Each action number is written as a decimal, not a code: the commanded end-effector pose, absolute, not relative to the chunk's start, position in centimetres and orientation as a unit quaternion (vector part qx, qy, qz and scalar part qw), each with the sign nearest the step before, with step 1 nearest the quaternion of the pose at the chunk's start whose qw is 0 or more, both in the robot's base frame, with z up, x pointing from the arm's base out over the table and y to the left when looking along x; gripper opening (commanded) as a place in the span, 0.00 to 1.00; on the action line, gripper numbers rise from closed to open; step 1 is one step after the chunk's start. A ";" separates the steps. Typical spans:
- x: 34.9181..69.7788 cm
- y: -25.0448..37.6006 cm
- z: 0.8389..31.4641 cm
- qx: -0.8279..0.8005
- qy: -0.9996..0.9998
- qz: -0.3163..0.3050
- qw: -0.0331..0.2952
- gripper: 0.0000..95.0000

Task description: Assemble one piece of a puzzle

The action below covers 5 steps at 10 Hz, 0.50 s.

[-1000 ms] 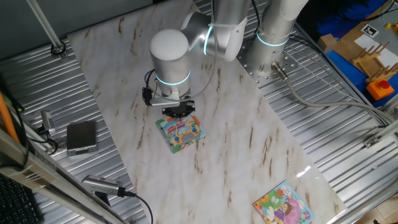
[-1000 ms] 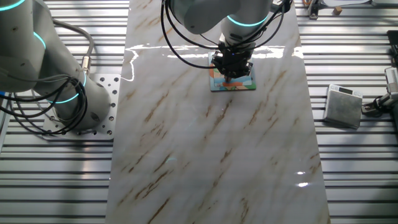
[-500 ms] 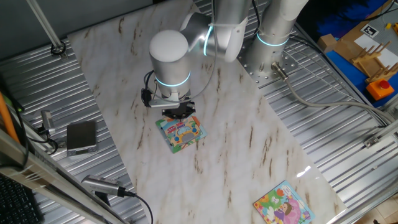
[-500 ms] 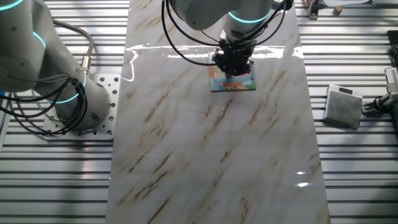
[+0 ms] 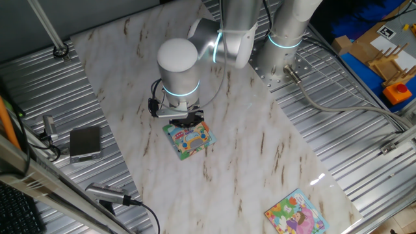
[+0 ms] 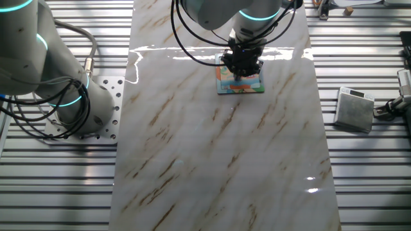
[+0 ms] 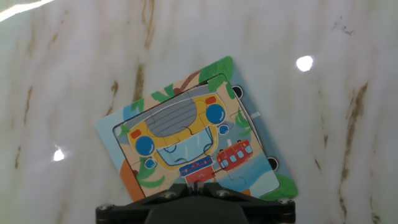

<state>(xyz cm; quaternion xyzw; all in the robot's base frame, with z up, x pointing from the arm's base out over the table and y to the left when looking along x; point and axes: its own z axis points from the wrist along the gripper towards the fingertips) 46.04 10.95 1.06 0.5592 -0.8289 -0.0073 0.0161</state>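
Hand view showed the puzzle (image 7: 196,146) lying tilted across the middle of the frame on the marble table (image 7: 74,68), its picture a yellow cartoon car with a small red vehicle beside it inside a light-blue border. The gripper (image 7: 194,186) entered from the bottom edge as a dark block whose tip sat just over the lower edge of the puzzle. Whether the jaws stood apart or closed could not be told, and the loose piece could not be made out anywhere.

In one fixed view the gripper (image 5: 185,119) hung at the upper edge of the puzzle (image 5: 190,139), left of centre in the frame. A second puzzle (image 5: 296,213) lay well apart near the bottom right. A grey box (image 5: 85,142) sat at the left on the ribbed metal.

In the other fixed view the gripper (image 6: 243,64) covered the upper part of the puzzle (image 6: 241,83).
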 end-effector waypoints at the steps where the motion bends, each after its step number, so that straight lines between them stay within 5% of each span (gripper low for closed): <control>1: 46.1 11.0 0.6 0.556 -0.831 -0.009 0.016 0.00; 5: 46.3 11.1 1.9 0.551 -0.834 -0.008 0.019 0.00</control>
